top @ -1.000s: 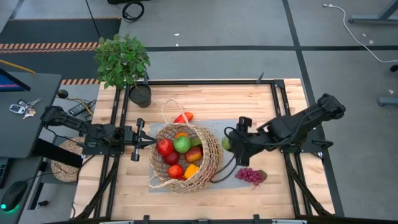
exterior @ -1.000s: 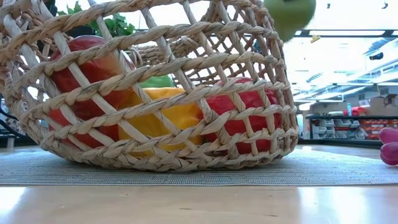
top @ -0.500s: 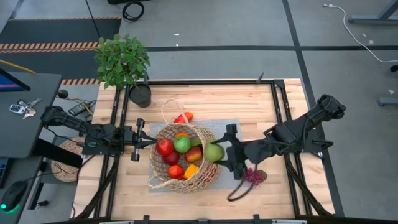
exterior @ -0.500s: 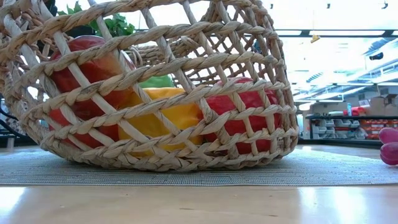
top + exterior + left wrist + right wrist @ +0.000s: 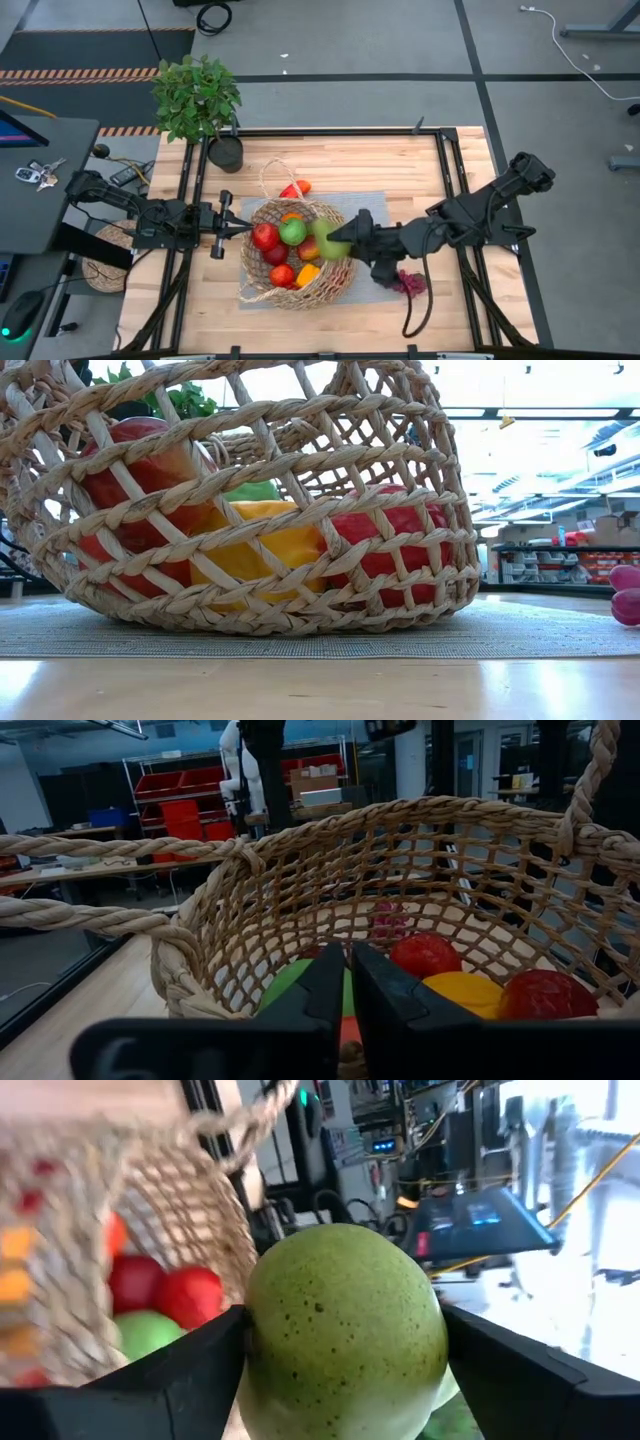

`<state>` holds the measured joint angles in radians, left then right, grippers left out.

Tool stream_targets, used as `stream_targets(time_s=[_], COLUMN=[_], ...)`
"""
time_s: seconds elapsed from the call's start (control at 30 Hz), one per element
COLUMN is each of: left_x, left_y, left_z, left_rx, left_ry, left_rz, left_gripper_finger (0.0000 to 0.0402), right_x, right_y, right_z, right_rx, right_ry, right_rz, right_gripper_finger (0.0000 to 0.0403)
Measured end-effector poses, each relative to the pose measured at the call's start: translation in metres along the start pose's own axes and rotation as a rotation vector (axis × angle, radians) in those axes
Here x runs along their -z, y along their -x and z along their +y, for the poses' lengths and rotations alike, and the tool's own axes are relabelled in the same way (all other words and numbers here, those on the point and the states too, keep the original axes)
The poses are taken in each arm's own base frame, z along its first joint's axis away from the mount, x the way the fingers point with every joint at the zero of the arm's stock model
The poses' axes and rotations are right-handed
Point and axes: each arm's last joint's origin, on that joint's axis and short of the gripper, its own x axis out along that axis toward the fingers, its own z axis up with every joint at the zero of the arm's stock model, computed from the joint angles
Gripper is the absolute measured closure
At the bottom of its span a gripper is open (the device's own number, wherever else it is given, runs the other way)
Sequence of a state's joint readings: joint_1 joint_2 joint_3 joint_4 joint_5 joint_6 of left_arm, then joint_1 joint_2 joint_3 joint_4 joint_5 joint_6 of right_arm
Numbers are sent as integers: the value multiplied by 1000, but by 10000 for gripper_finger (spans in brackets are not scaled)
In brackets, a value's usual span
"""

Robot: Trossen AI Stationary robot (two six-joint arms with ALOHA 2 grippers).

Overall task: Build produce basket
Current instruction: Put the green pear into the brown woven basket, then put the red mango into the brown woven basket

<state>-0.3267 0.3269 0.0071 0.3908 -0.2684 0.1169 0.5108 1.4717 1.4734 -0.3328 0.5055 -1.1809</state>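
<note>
A pale wooden table (image 5: pixel 440 170) carries a grey mat with the basket (image 5: pixel 296 255) standing on it, already holding red apples, a green apple (image 5: pixel 292 232) and a yellow piece (image 5: pixel 262 545). My right gripper (image 5: pixel 345 238) reaches over the basket's rim, its fingers clamped on either side of a green pear (image 5: pixel 345 1330) — a firm, wide hold. Purple grapes (image 5: pixel 411 283) lie on the table just under my right arm. My left gripper (image 5: pixel 348 1010) sits at the basket's opposite wall, fingers nearly together, holding nothing.

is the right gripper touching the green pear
Touching. In the right wrist view the green pear fills the space between the right gripper's two dark fingers, pressed against both; the high view shows it carried over the basket.
</note>
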Motion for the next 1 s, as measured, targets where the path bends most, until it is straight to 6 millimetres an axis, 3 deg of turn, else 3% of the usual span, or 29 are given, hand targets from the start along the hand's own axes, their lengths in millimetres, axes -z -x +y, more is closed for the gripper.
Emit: stream_targets(time_s=[0.4, 0.63, 0.87, 1.0], left_x=[0, 0, 0, 0], left_y=[0, 0, 0, 0], left_z=[0, 0, 0, 0], left_rx=[0, -1, -1, 0], left_ry=[0, 0, 0, 0], left_rz=[0, 0, 0, 0], left_gripper_finger=[374, 366, 371, 373], right_x=[13, 19, 20, 25], right_y=[-7, -9, -10, -17], right_z=[-5, -7, -8, -8], right_rx=[8, 18, 25, -12], right_ry=[189, -12, -27, -214], right_rz=[45, 72, 70, -2], right_gripper_finger=[66, 65, 65, 65])
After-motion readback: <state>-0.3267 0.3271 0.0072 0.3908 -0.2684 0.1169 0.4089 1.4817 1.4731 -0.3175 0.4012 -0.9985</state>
